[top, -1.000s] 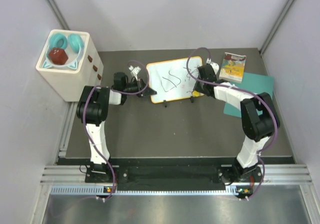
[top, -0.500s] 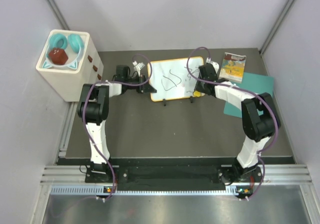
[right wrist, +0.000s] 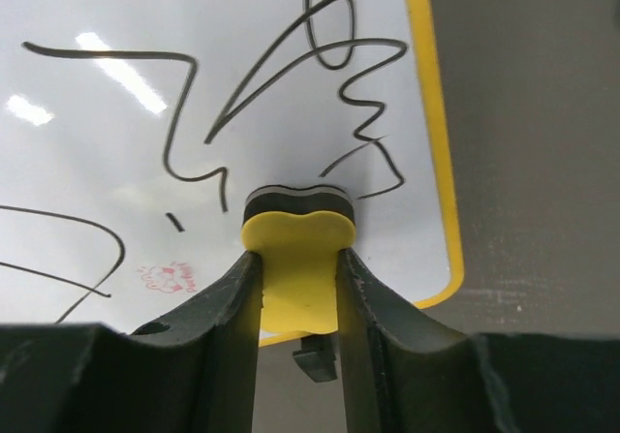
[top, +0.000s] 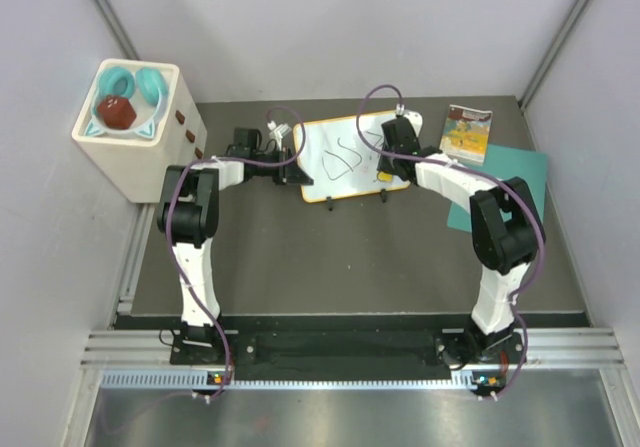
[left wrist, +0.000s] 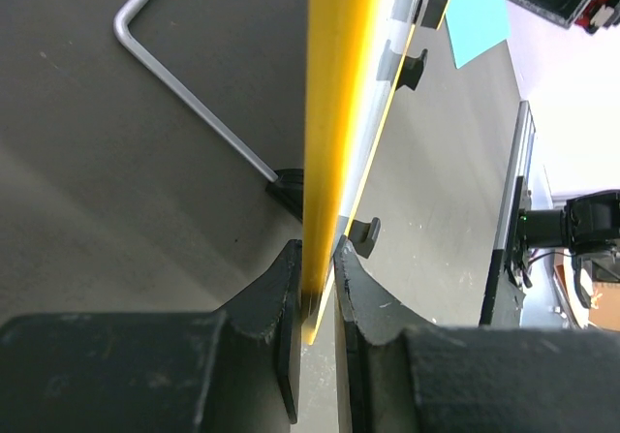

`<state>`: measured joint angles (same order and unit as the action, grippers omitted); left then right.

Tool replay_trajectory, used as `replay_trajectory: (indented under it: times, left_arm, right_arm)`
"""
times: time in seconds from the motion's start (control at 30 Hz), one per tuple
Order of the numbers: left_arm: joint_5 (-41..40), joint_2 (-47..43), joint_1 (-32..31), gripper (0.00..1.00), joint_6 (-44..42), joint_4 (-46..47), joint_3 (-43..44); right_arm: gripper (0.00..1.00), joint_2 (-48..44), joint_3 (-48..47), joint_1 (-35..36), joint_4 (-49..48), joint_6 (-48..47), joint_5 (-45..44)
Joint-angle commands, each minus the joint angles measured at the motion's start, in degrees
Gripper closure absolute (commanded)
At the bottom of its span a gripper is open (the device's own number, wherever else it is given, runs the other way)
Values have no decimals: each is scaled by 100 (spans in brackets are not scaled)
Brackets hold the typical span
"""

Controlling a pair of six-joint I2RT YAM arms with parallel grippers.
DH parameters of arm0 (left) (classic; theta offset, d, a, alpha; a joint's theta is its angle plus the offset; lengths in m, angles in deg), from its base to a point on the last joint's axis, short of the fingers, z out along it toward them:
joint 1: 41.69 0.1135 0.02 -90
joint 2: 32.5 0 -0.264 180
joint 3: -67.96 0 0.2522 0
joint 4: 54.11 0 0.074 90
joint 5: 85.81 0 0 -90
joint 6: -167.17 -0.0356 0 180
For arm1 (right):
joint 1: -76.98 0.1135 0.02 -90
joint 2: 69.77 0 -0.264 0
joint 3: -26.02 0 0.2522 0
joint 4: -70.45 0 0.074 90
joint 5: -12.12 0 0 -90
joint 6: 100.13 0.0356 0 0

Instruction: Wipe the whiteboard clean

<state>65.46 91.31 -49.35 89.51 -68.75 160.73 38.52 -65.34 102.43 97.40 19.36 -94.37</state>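
1. The whiteboard (top: 345,157) stands propped on its black feet at the far middle of the worktop (top: 350,257), right between the two arms. A picture book (top: 466,133) and a teal sheet (top: 520,167) lie off to its right.
2. The left claw (left wrist: 318,259) is clenched on the board's yellow rim at the left edge, one finger on each face. I'd say it is steadying the board.
3. The right claw (right wrist: 298,259) is grasping a yellow eraser (right wrist: 295,244). Its dark felt is pressed to the white face by the near right corner, just under the marks.
4. Progress looks like next to nothing so far. Black scribbles (right wrist: 320,55) run across the board, and I can make out no wiped patch.
5. Left to do, by my reckoning, is practically the whole job: sweep that felt over every stroke, right side then left.
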Motion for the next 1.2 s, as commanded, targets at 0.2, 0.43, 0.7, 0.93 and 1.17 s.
replay_trajectory:
  times: [0.2, 0.43, 0.7, 0.93, 1.17]
  left_arm:
    - [-1654, 275, -25, 100, -232, -448, -157]
    - [-1619, 302, -25, 100, -241, -456, -131]
    - [-1663, 258, -25, 100, -232, -448, -174]
    - [-1698, 249, -34, 100, -241, -439, -201]
    - [-1750, 214, -60, 100, -258, -430, -227]
  right_arm:
    - [100, 272, 447, 654, -598, 302, 67]
    - [100, 105, 738, 602, -485, 381, -362]
    - [100, 131, 729, -145, -317, 654, -100]
    - [100, 87, 449, -357, -265, 505, -82]
    - [100, -45, -26, -374, -19, 399, -214]
